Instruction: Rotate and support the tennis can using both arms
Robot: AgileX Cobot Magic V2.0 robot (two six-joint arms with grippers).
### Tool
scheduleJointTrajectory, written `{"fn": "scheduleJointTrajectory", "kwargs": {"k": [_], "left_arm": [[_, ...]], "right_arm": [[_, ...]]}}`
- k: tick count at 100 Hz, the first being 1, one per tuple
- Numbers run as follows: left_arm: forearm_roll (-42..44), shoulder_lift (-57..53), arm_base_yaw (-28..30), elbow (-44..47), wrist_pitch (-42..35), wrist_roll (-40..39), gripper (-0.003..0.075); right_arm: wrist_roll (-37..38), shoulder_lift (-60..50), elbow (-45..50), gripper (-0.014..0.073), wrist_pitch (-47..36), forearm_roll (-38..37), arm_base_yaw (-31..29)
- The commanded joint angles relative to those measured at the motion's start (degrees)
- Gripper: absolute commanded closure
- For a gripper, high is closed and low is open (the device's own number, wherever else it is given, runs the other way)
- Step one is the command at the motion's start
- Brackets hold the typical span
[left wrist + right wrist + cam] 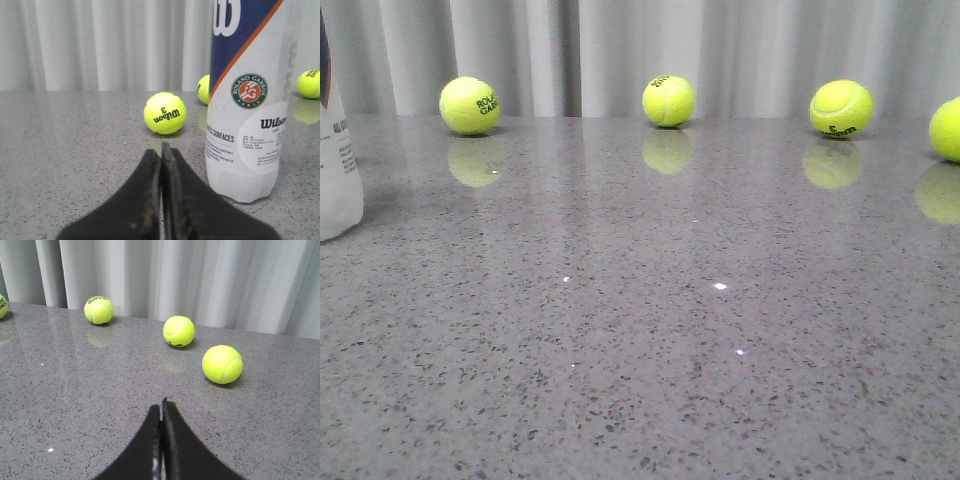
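The tennis can (247, 100) stands upright on the grey table, white and navy with an orange stripe and a round green-orange emblem. In the front view only its lower side (338, 160) shows at the left edge. My left gripper (161, 150) is shut and empty, low over the table, a short way in front of the can and beside it, not touching. My right gripper (162, 405) is shut and empty over bare table, with no can in its view. Neither arm shows in the front view.
Several yellow-green tennis balls lie along the table's far edge by the grey curtain (470, 105) (669, 101) (841, 108) (950, 128). One Wilson ball (164, 113) lies just beyond the left gripper, next to the can. Balls (222, 364) (179, 331) lie ahead of the right gripper.
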Motion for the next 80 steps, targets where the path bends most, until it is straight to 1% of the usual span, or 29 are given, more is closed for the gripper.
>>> {"fn": "scheduleJointTrajectory", "kwargs": {"k": [1, 15, 25, 35, 45, 52, 66, 80], "left_arm": [[-0.23, -2.28, 0.20, 2.77, -4.83, -0.43, 0.0741], [-0.23, -2.28, 0.20, 2.77, -4.83, -0.43, 0.0741], [-0.23, -2.28, 0.20, 2.77, -4.83, -0.43, 0.0741], [-0.23, -2.28, 0.20, 2.77, -4.83, -0.43, 0.0741], [-0.23, -2.28, 0.20, 2.77, -4.83, -0.43, 0.0741], [-0.23, -2.28, 0.20, 2.77, -4.83, -0.43, 0.0741], [-0.23, -2.28, 0.20, 2.77, -4.83, -0.43, 0.0741], [-0.23, -2.28, 0.20, 2.77, -4.83, -0.43, 0.0741]], "right_arm": [[-0.50, 0.26, -1.30, 0.0661, -4.01, -1.28, -0.28], [-1.38, -1.27, -0.87, 0.0661, -4.41, -1.42, -0.28], [-3.47, -4.28, 1.37, 0.0661, -5.70, -0.45, -0.63], [-7.26, -8.37, 4.88, 0.0661, -8.43, 4.12, -2.26], [-11.49, -12.88, 8.84, 0.0661, -12.12, 8.97, -5.32], [-13.14, -15.87, 11.66, 0.0661, -14.42, 11.36, -7.62], [-13.37, -20.22, 16.63, 0.0661, -17.88, 13.03, -10.99], [-13.37, -20.05, 20.64, 0.0661, -22.26, 12.93, -11.05]]}}
